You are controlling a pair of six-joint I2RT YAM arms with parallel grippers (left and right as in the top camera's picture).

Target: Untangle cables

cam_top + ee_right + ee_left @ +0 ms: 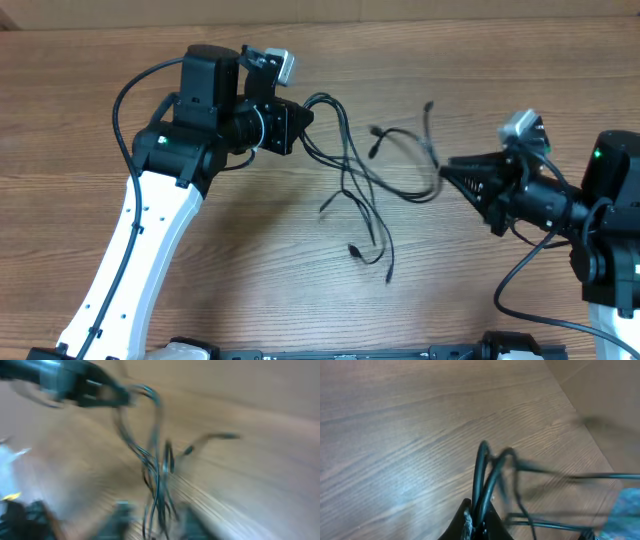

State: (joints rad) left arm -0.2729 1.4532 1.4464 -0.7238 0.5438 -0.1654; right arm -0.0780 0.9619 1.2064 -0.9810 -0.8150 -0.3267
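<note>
The cables (352,180) are thin black cords, light and limp, with a smooth, probably slick jacket, so expect them to sag, swing and slip through a loose pinch. They hang in a loose tangle over the middle of the table (250,260), strung between your two arms, with the lower ends and a small plug (354,250) trailing toward the wood. Your left gripper (303,118) is closed on a bunch of looped strands at the tangle's left end. Your right gripper (447,166) sits at the right end. Its fingers (120,512) stand apart with strands running between them, though blur hides whether they touch. Take one cord just behind its hard plug, where there is something stiff to hold, rather than mid-loop. Pull gently, since a hard tug would likely tighten the crossings. The table is matte wood grain and should give little drag.
</note>
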